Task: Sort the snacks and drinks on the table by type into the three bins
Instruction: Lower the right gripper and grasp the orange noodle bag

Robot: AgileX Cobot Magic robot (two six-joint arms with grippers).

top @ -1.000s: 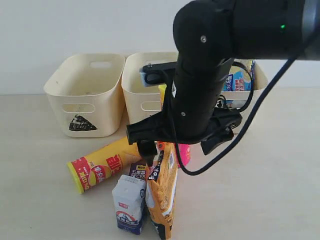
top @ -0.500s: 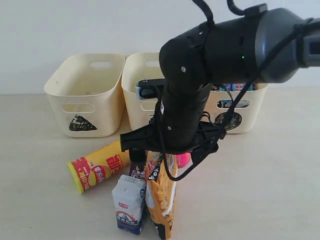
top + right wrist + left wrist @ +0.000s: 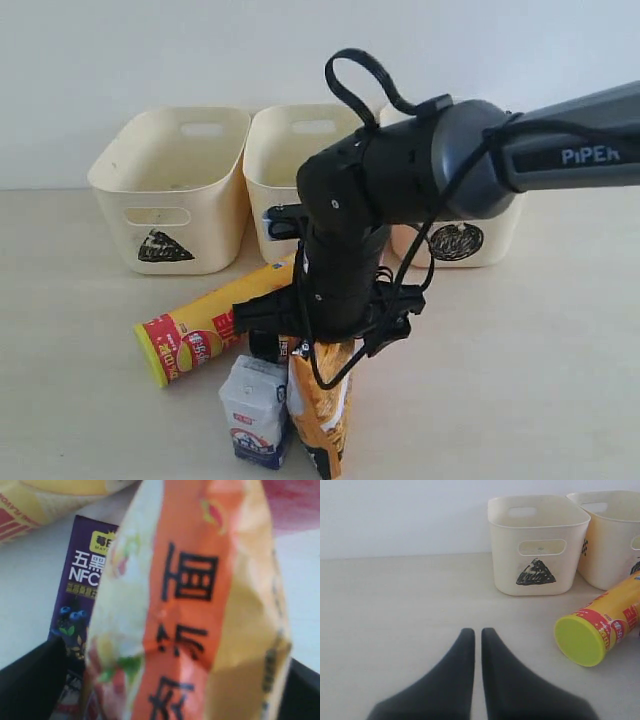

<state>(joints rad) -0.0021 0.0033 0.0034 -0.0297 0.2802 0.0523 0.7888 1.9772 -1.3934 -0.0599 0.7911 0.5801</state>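
Observation:
The orange crinkly bag (image 3: 322,412) stands upright near the front of the table (image 3: 520,380). My right gripper (image 3: 322,332) is open and straddles its top; in the right wrist view the bag (image 3: 200,605) fills the space between the dark fingers (image 3: 30,680). The purple juice box (image 3: 82,590) lies just beside the bag. The milk carton (image 3: 254,410) stands to its left. The yellow-and-red chip tube (image 3: 200,335) lies on its side. A pink patch (image 3: 300,500), probably the pink tube, shows behind the bag. The noodle pack is the orange bag. My left gripper (image 3: 477,632) is shut and empty.
Three cream bins stand at the back: triangle (image 3: 170,190), middle (image 3: 285,160) with its mark hidden by the arm, and circle (image 3: 470,240). The right arm (image 3: 400,190) blocks much of the middle. The tube's green lid (image 3: 580,641) faces the left gripper.
The right arm has dropped down and forward, so its open gripper now sits around the top of the orange bag. It now covers the right bin's contents.

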